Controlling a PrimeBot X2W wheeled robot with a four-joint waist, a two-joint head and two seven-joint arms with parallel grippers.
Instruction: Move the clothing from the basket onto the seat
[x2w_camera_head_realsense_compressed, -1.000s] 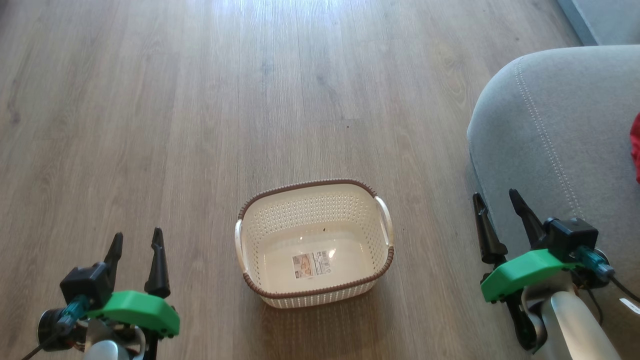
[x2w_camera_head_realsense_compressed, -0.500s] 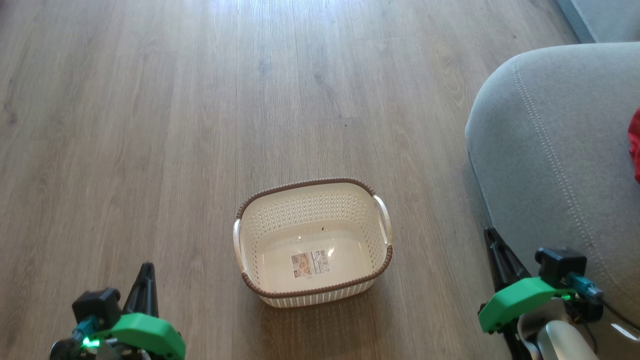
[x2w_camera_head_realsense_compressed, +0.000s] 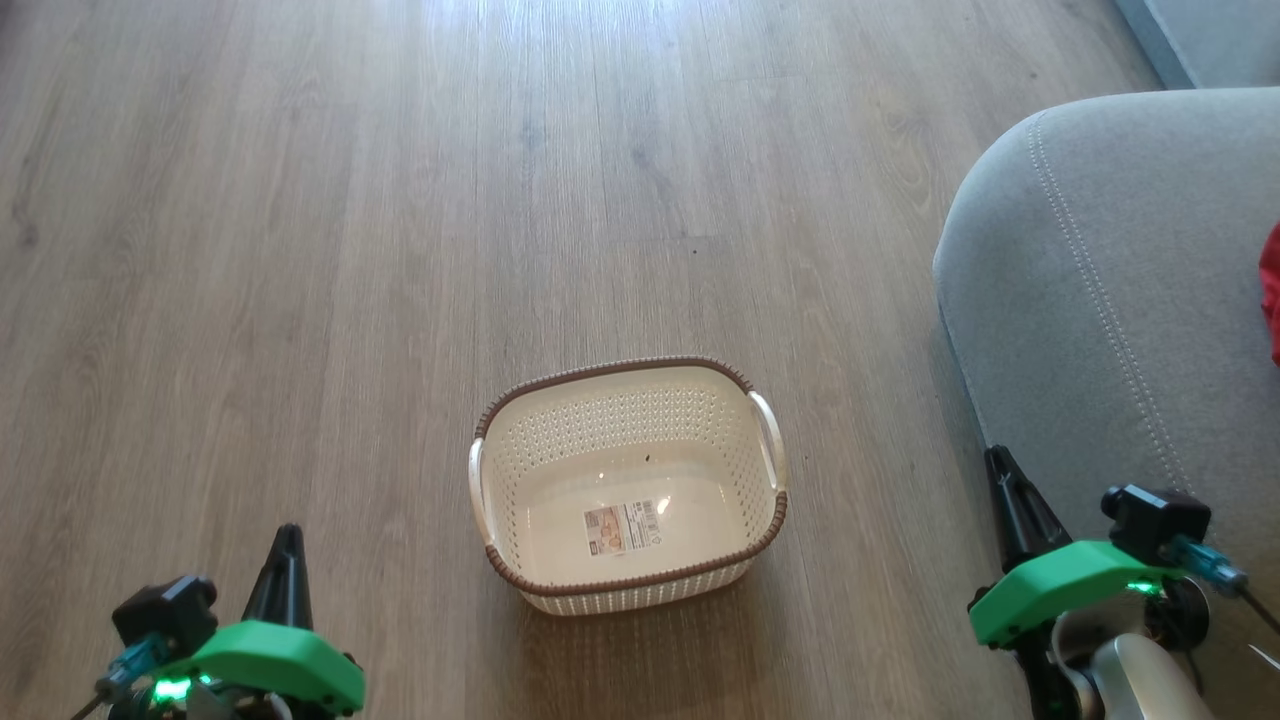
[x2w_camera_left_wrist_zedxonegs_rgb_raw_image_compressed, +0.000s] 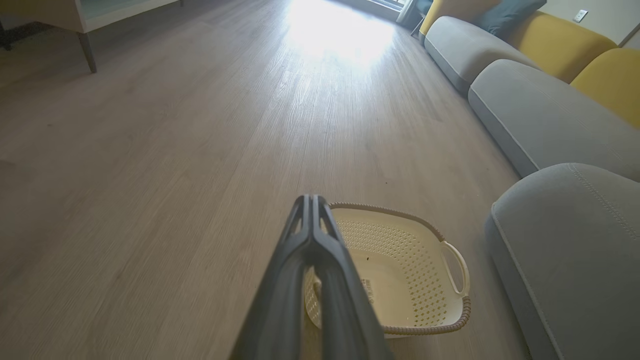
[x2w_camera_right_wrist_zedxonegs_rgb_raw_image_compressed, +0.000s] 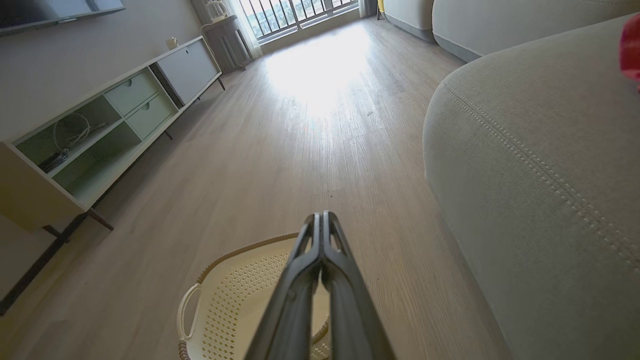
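Two grippers, both clenched on nothing: left gripper (x2w_camera_head_realsense_compressed: 287, 540) low over the wood floor (x2w_camera_head_realsense_compressed: 400, 250), well apart from the basket (x2w_camera_head_realsense_compressed: 620, 415); right gripper (x2w_camera_head_realsense_compressed: 998, 468) just beside the rounded front of the seat (x2w_camera_head_realsense_compressed: 1120, 280); in each wrist view the fingers sit pressed tip to tip.

Basket upright on the floor, near the seat but not touching; inside, a paper label (x2w_camera_head_realsense_compressed: 626, 527) and no fabric; clothing (x2w_camera_head_realsense_compressed: 1272, 290) is a red sliver on the seat at the head view's right edge, the rest cut off.

Judgement: the transfer looks done or nearly so.

Risks from here: how the garments lie is cut off, so a fold near the cushion edge could slide off; the right gripper, so near the upholstery, could snag or drag it on any swing; the light basket could skid on the smooth floor if bumped.
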